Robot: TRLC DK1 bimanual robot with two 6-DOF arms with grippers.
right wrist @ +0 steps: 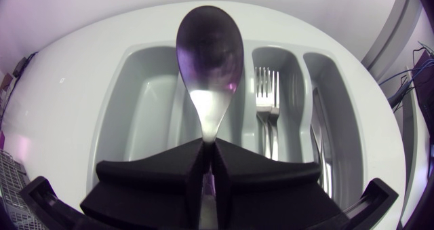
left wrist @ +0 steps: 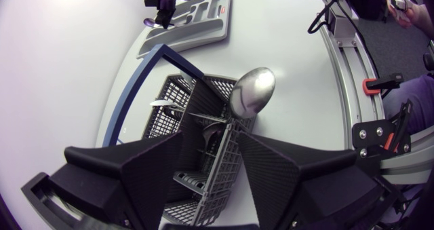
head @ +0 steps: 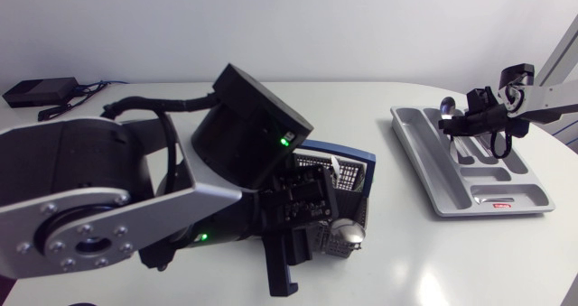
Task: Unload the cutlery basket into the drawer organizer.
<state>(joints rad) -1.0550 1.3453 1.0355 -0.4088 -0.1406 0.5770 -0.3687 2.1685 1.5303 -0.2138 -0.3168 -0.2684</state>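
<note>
Grey organizer (head: 424, 157): at 3 o'clock on the white worktop (head: 406, 261), forks (right wrist: 266, 101) in one slot
Right end effector (right wrist: 209, 163): clamped on the handle of a spoon (right wrist: 209, 60), above the organizer
Cutlery basket (left wrist: 176, 101): near 6 o'clock, large spoon (left wrist: 252, 92) standing in it
Left end effector (left wrist: 211, 172): fingers spread apart, over the basket

The left arm (head: 99, 198) comes in from the left edge with its wrist tipped downward and the left gripper (left wrist: 210, 148) holding its wedge fingers spread wide, while the right arm (head: 553, 93) reaches in from the right, the right gripper (right wrist: 211, 150) pinched tight on a spoon (right wrist: 209, 60) handle.
</note>
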